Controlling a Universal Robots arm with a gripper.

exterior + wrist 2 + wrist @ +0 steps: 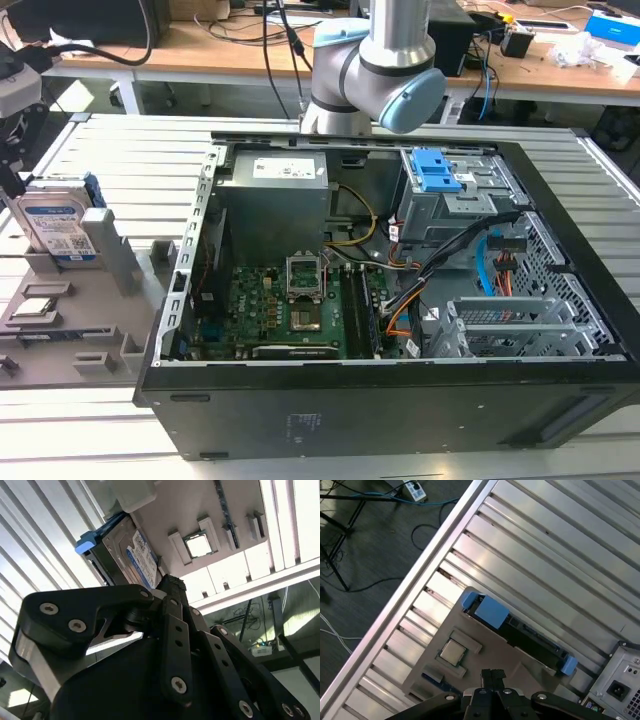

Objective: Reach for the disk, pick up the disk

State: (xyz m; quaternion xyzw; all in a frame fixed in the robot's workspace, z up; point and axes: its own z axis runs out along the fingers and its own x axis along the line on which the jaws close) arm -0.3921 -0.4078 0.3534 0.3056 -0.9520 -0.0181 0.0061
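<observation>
- The disk [58, 228] stands on edge in a slot of a grey tray [112, 312] at the exterior view's left, just beside the open computer case [400, 300].
- In the exterior view its white-and-blue label faces the near side, and a blue frame runs along its top edge.
- In the first wrist view the disk [520, 632] is seen edge-on from above, with blue frame pieces at both ends.
- The gripper [493, 672] hangs over the tray, near the disk but apart from it.
- In the second wrist view the gripper [170, 582] points toward the disk's [132, 555] labelled face without touching it.
- Its fingers are drawn narrow, tips close together, with nothing held between them.
- A square chip [452, 652] lies in a recess of the tray, near the disk.
- Tray and case rest on a slatted metal table [130, 150].
- The arm's base [375, 70] stands at the far side of the case.
</observation>
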